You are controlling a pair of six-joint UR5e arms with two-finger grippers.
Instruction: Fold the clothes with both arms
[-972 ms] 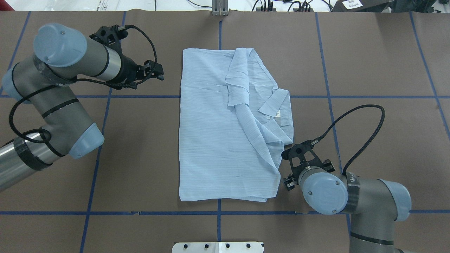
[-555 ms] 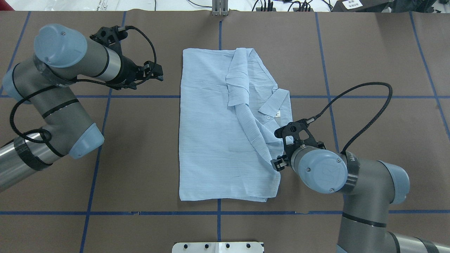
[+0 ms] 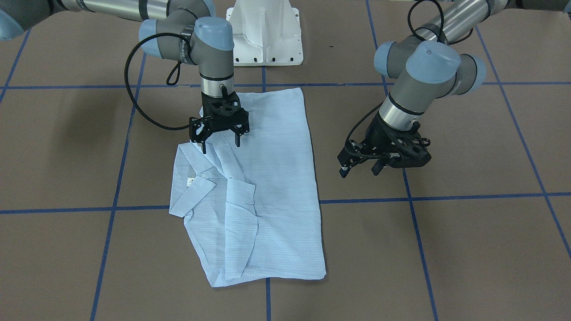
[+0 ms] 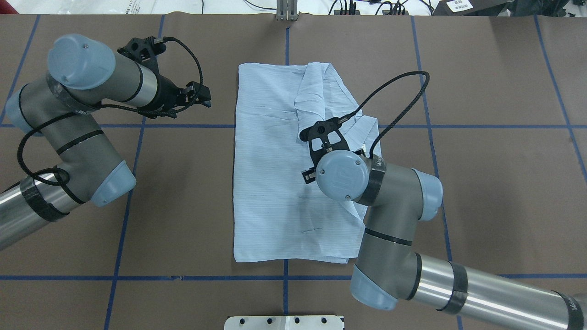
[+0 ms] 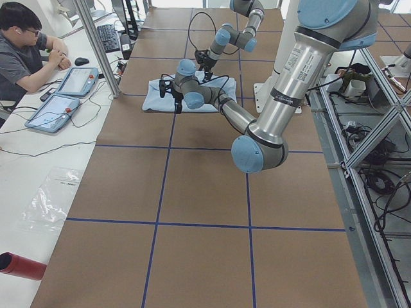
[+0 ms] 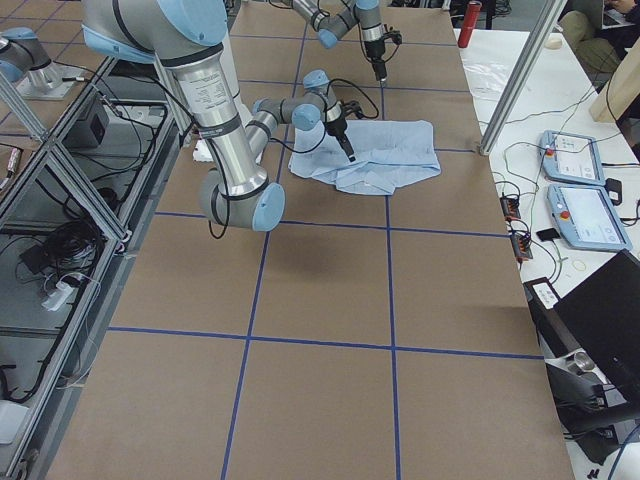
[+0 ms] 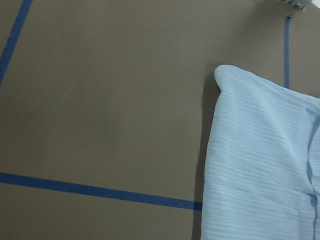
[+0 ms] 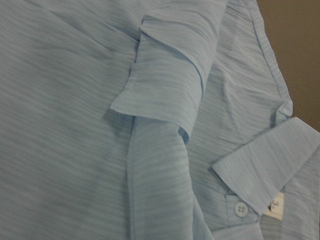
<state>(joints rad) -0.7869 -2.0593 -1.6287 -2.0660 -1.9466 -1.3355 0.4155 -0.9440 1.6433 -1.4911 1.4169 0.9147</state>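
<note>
The light-blue shirt (image 4: 270, 183) lies folded into a tall rectangle at the table's middle, its collar (image 3: 192, 192) and a folded sleeve on the robot's right side. In the right wrist view the sleeve cuff (image 8: 165, 85), a white button (image 8: 240, 209) and the tag (image 8: 277, 202) fill the picture. My right gripper (image 3: 220, 143) hangs open, pointing down over the sleeve beside the collar, with nothing between its fingers. My left gripper (image 3: 359, 170) is open over bare table, off the shirt's left edge (image 7: 212, 150). In the overhead view the right wrist hides its own fingers.
The white pedestal base (image 3: 265, 40) stands at the robot's side of the table. Blue tape lines (image 4: 124, 201) grid the brown surface. A seated person (image 5: 26, 51) and two tablets (image 5: 64, 96) are at a side desk, with a red cylinder (image 5: 19, 264) nearby.
My right arm has swung from the shirt's near right corner up and inward, to over the sleeve and collar. The left arm has barely shifted. The shirt lies as before.
</note>
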